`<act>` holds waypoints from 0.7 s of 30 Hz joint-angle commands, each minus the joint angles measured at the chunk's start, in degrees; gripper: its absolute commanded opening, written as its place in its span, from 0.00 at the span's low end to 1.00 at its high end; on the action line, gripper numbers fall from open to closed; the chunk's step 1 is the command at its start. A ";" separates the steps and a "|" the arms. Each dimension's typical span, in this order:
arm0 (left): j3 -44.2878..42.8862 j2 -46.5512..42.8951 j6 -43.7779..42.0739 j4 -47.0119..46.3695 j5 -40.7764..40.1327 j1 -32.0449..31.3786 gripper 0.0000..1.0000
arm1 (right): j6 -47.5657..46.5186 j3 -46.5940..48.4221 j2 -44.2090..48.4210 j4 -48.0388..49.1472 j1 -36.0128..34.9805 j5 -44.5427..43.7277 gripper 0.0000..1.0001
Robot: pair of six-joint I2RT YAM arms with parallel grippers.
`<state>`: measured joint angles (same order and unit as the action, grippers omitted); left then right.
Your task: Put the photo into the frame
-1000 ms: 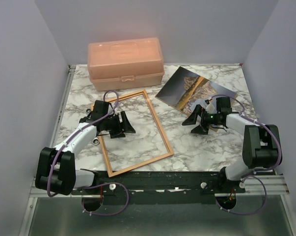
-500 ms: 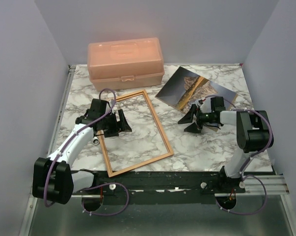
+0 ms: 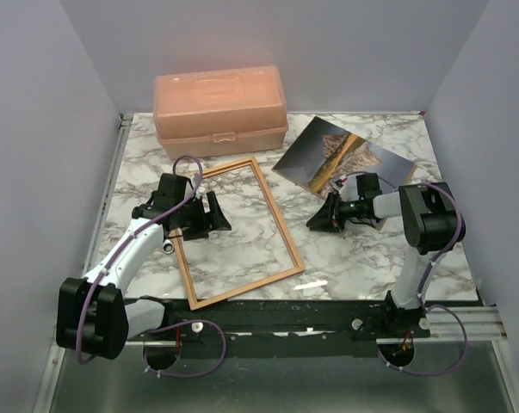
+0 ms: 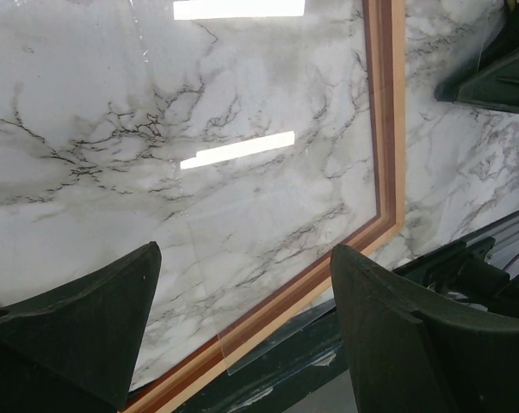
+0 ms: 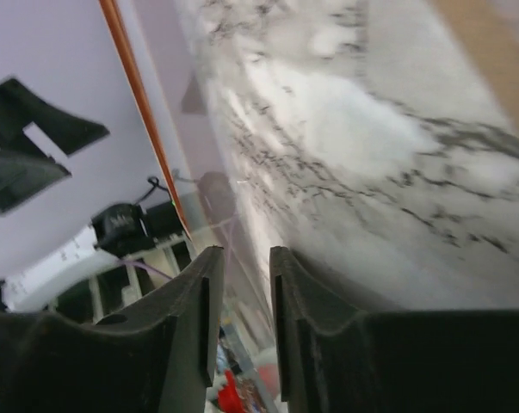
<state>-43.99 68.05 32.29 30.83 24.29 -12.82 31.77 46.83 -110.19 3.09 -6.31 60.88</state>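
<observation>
top view looks down from the near edge over the table (image 3: 362,258). left wrist, close above the frame (image 4: 384,129), faces that edge; right wrist, low, blurry, seemingly faces the same frame.

Bright, even light falls from overhead, and the shadows on the counter (image 3: 371,258) are soft and short. From above everything looks crisp. One small white glint sits on the counter just off the near right corner of the frame (image 3: 284,225). In the left wrist view two hard white bars of glare lie inside the frame, and the left tool (image 4: 242,258) shows almost black. The right wrist view is tilted and smeared. There the counter beside the frame's edge bleaches out, and the right tool (image 5: 246,258) is a dark silhouette.
</observation>
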 commanded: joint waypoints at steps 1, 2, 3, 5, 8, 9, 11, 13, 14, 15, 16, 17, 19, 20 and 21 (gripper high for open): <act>1.48 0.38 0.53 -1.88 1.27 0.25 0.81 | -0.84 -0.65 2.68 -2.00 -0.46 -5.53 0.25; 1.74 0.54 0.60 -2.24 1.34 0.23 0.81 | -0.97 -0.33 4.28 -2.75 -0.46 -5.76 0.18; 1.93 0.84 0.65 -2.50 1.47 0.25 0.81 | -1.07 0.02 5.75 -2.93 -0.41 -6.21 0.12; 2.28 1.22 0.66 -2.95 1.81 0.22 0.81 | -1.38 0.86 9.08 -6.87 -0.46 -7.34 0.01; 2.85 1.87 0.84 -3.91 2.31 0.17 0.81 | -1.52 2.13 14.89 -9.90 -0.46 -8.78 0.01; 2.94 2.18 0.93 -4.24 2.48 0.12 0.81 | -1.59 2.80 16.91 -11.28 -0.38 -9.60 0.01; 2.88 2.84 1.15 -4.79 2.84 0.00 0.81 | -1.58 4.40 20.68 -14.29 -0.34 -11.35 0.01; 2.71 3.57 1.49 -5.37 3.15 -0.47 0.81 | -1.82 6.30 24.62 -17.72 -0.38 -13.47 0.01; 2.55 4.08 1.69 -5.67 3.24 -0.81 0.81 | -1.84 7.59 26.97 -19.57 -0.33 -14.95 0.01; 2.30 4.55 2.00 -6.09 3.28 -1.26 0.81 | -1.93 8.82 28.81 -21.33 -0.37 -16.42 0.01; 2.13 5.20 2.38 -6.59 3.37 -1.69 0.81 | -2.10 10.59 30.98 -23.53 -0.36 -18.17 0.00; 1.84 5.75 2.86 -7.08 3.46 -2.35 0.81 | -2.04 12.22 32.84 -25.18 -0.37 -19.96 0.00; 1.12 7.67 3.98 -8.38 3.67 -3.76 0.81 | -2.14 15.77 36.88 -29.46 -0.37 -25.32 0.01; 0.49 9.00 4.55 -9.03 3.66 -4.60 0.81 | -2.43 17.55 38.78 -32.05 -0.37 -28.78 0.00; -0.04 10.18 5.00 -9.79 3.66 -5.69 0.81 | -2.62 19.51 40.19 -34.46 -0.33 -32.24 0.00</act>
<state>-41.74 74.41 34.83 24.88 26.33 -15.42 30.37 59.11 -76.66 -20.53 -6.74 43.13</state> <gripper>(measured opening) 0.809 0.031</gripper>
